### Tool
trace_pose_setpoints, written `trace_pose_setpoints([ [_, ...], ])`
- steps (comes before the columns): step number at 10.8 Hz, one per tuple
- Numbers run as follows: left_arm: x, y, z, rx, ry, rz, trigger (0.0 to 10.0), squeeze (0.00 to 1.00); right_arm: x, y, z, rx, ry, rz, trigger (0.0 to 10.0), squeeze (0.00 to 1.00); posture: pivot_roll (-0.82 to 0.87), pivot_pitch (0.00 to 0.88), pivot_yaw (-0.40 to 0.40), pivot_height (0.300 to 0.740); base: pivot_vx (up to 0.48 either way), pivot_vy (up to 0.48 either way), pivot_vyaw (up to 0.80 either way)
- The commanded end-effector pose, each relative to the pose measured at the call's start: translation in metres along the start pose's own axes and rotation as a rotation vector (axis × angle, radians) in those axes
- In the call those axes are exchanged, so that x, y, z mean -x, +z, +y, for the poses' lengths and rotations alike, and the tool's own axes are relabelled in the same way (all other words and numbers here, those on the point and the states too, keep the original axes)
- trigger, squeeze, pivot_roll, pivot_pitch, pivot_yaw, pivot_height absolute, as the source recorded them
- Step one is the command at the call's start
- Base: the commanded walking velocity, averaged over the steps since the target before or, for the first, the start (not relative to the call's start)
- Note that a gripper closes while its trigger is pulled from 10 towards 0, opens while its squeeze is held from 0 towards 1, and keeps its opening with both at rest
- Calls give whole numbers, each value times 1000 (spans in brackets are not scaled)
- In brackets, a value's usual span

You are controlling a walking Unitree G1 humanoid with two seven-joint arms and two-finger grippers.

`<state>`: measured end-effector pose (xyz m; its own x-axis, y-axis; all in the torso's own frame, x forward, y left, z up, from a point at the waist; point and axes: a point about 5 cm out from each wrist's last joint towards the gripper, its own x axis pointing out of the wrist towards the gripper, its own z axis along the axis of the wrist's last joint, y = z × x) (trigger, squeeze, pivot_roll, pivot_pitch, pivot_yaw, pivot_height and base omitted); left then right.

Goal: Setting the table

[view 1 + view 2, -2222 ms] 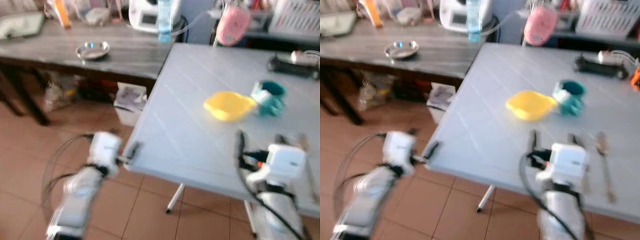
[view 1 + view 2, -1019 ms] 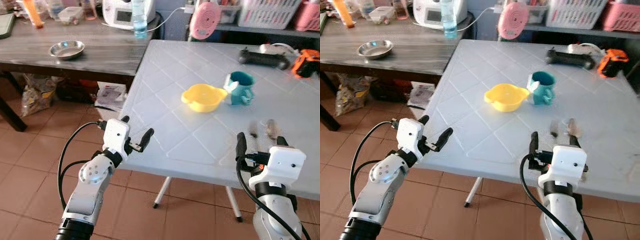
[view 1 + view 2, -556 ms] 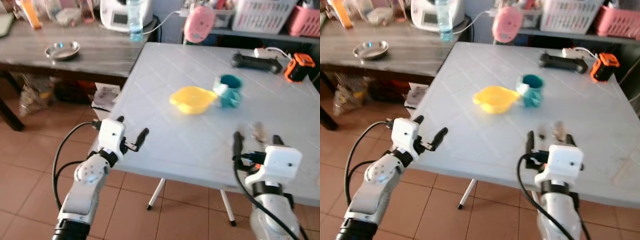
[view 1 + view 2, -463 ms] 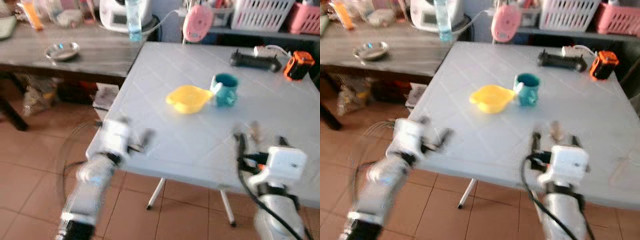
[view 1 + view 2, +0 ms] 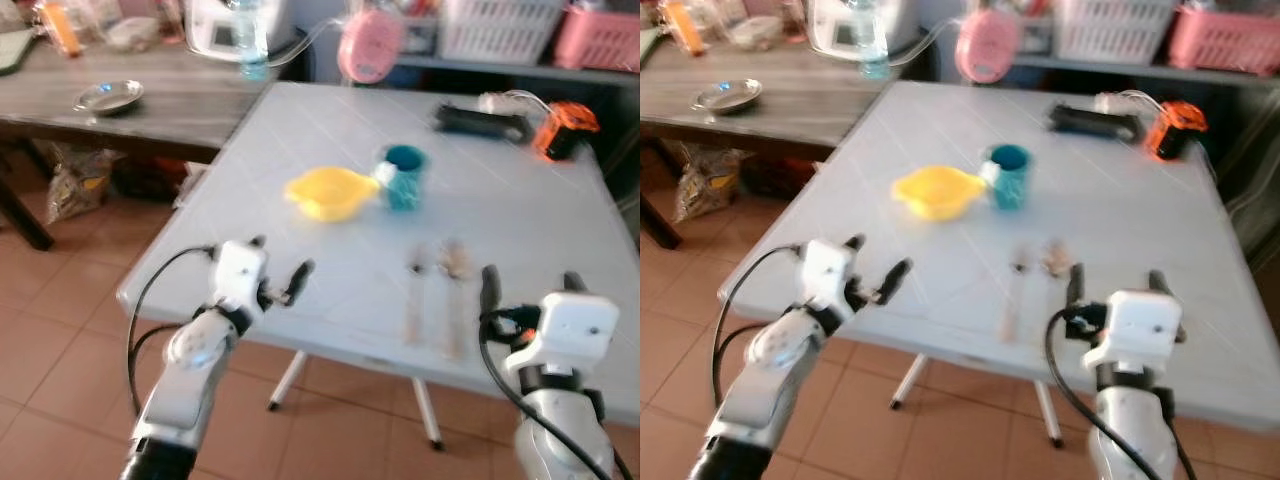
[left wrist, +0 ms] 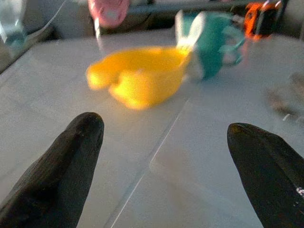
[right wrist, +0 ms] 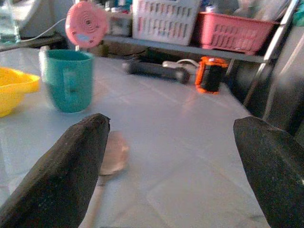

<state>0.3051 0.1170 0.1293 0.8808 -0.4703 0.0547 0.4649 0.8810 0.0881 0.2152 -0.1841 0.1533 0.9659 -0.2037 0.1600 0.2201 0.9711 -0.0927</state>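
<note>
The left pincer (image 5: pixel 278 268) hovered at the near left edge of a pale grey table (image 5: pixel 520 200), its two black fingers spread apart and holding nothing. In the left wrist view the fingertips (image 6: pixel 71 156) framed a yellow bowl (image 6: pixel 142 76) with a teal mug (image 6: pixel 213 42) just beside it.

The right pincer (image 5: pixel 525 285) hovered over the near right edge of the same table, its fingers also spread wide and empty. In the right wrist view, a spoon (image 7: pixel 111 159) lay on the table close to one finger (image 7: pixel 66 171), with the mug farther on.

Seen from the head, the bowl (image 5: pixel 328 192) sat near the middle of the table with the mug (image 5: pixel 403 177) touching or nearly touching its right side. Nearer the robot, a fork (image 5: pixel 415 295) and the spoon (image 5: pixel 455 295) lay side by side, both pointing away from the robot, between the two pincers and closer to the right one. They were blurred.

At the far edge of the table lay a black elongated object (image 5: pixel 480 120) and an orange and black device (image 5: pixel 560 130). Beyond it stood a round pink fan (image 5: pixel 365 45), a white basket (image 5: pixel 495 25) and a pink basket (image 5: pixel 600 35). To the left, a dark wooden side table (image 5: pixel 150 105) carried a small metal dish (image 5: pixel 108 97) and a clear bottle (image 5: pixel 250 40). The floor (image 5: pixel 60 330) was terracotta tile.
</note>
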Motion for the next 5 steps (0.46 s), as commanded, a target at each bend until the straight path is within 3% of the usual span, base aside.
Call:
trace_pose_setpoints([
  [1, 3, 0, 11, -16, 31, -2, 10000, 0, 0, 4, 4, -13, 13, -16, 10000, 0, 94, 94, 12, 740, 0, 0, 0],
  [2, 3, 3, 14, -60, 58, -37, 10000, 0, -1, 4, 5, -15, 14, -18, 10000, 0, 93, 95, 13, 740, 0, 0, 0],
  [5, 4, 2, 10, -12, 15, -22, 10000, 0, 0, 6, 7, -23, 23, -28, 10000, 0, 94, 100, 14, 740, 0, 0, 0],
])
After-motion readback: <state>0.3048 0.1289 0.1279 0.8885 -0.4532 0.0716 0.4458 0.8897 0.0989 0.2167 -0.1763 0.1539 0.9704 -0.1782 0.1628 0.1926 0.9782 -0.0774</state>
